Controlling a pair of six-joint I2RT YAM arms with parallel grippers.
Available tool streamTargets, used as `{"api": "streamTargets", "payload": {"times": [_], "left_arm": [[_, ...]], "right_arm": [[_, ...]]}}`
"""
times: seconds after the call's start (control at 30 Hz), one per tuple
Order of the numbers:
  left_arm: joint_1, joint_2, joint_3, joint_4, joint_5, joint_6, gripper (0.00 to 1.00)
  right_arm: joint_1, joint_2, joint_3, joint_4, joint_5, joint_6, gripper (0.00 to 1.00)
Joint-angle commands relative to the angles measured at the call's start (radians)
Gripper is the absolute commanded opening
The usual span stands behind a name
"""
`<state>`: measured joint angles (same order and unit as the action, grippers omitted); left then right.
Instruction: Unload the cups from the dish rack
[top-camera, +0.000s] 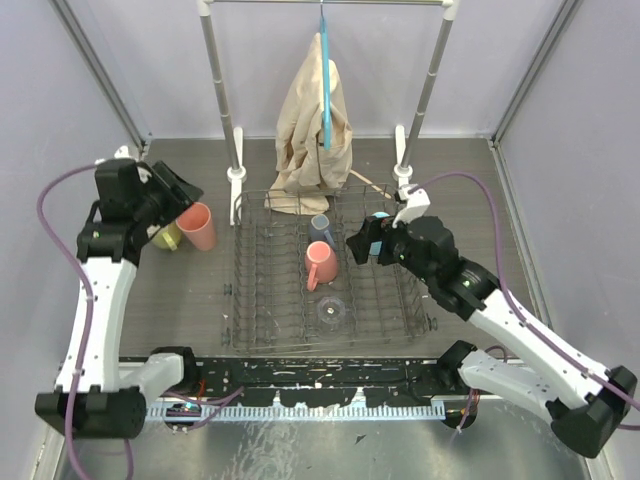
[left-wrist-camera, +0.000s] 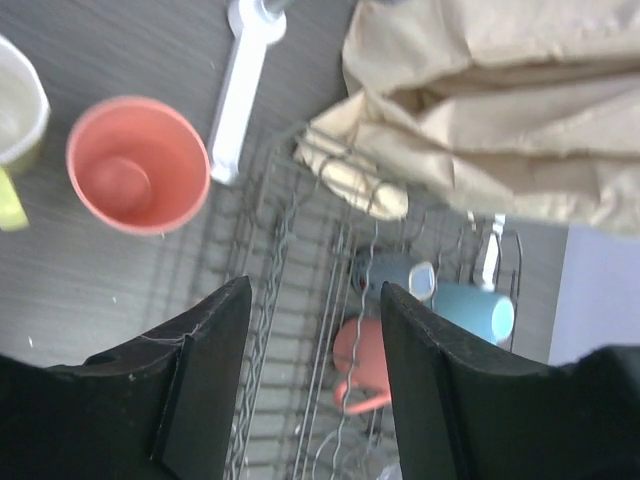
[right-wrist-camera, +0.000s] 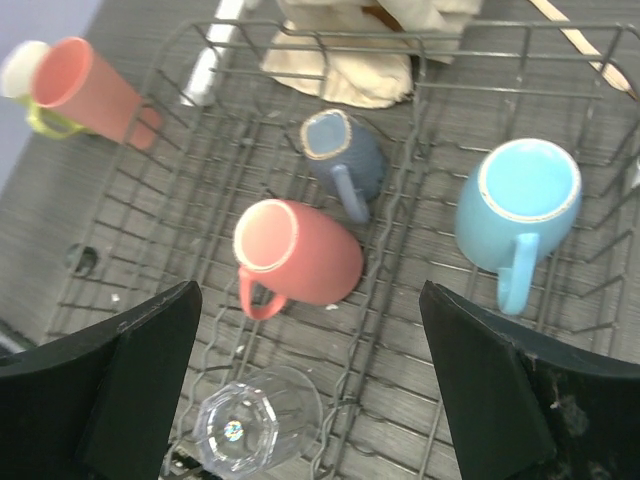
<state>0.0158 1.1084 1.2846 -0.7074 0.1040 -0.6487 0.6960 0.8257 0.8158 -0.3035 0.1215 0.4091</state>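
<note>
Light blue mug (right-wrist-camera: 520, 205) is sitting at the dish rack's (right-wrist-camera: 500, 92) right end; your spread-open right gripper (right-wrist-camera: 308, 290) is hovering left of it, needing centring. Left gripper (left-wrist-camera: 312, 290) is moving, part open.

Looks like a robot laboratory cell, not a real kitchen. Closed in behind and on both sides of the large dark wire dish rack (top-camera: 260, 270) by plain pale lilac wall panels (top-camera: 40, 100) and thin grey metal frame posts (top-camera: 100, 70). Just in front of that rack, a black metal mounting rail (top-camera: 320, 375) carrying two white jointed robot arms (top-camera: 95, 310) with purple cables (top-camera: 41, 200). Behind the rack, only a silver clothes rail (top-camera: 222, 100) with a beige cloth (top-camera: 310, 110).
</note>
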Motion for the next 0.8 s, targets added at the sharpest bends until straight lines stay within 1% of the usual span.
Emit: {"api": "streamTargets", "payload": {"times": [0.0,0.13,0.27,0.37,0.47,0.63,0.77], "left_arm": [[-0.065,-0.135,-0.160,0.046,0.068,-0.019,0.61],[-0.085,-0.244,-0.267,0.035,0.134,-0.004,0.61],[-0.105,-0.329,-0.362,0.039,0.152,0.014,0.60],[-0.112,-0.384,-0.416,0.045,0.162,0.025,0.60],[-0.112,-0.420,-0.458,0.059,0.179,0.031,0.61],[-0.112,-0.437,-0.478,0.069,0.235,0.040,0.62],[-0.112,-0.442,-0.481,0.069,0.268,0.042,0.62]], "right_arm": [[-0.006,0.113,0.103,-0.041,0.142,-0.019,0.96],[-0.052,0.264,0.200,-0.102,0.155,-0.018,0.96],[-0.155,0.369,0.248,-0.108,0.045,-0.010,0.96],[-0.204,0.439,0.274,-0.120,0.027,-0.013,0.96],[-0.216,0.510,0.308,-0.132,0.027,-0.029,0.96],[-0.221,0.619,0.374,-0.161,0.026,-0.036,0.94],[-0.227,0.665,0.412,-0.186,0.054,-0.044,0.94]]}}
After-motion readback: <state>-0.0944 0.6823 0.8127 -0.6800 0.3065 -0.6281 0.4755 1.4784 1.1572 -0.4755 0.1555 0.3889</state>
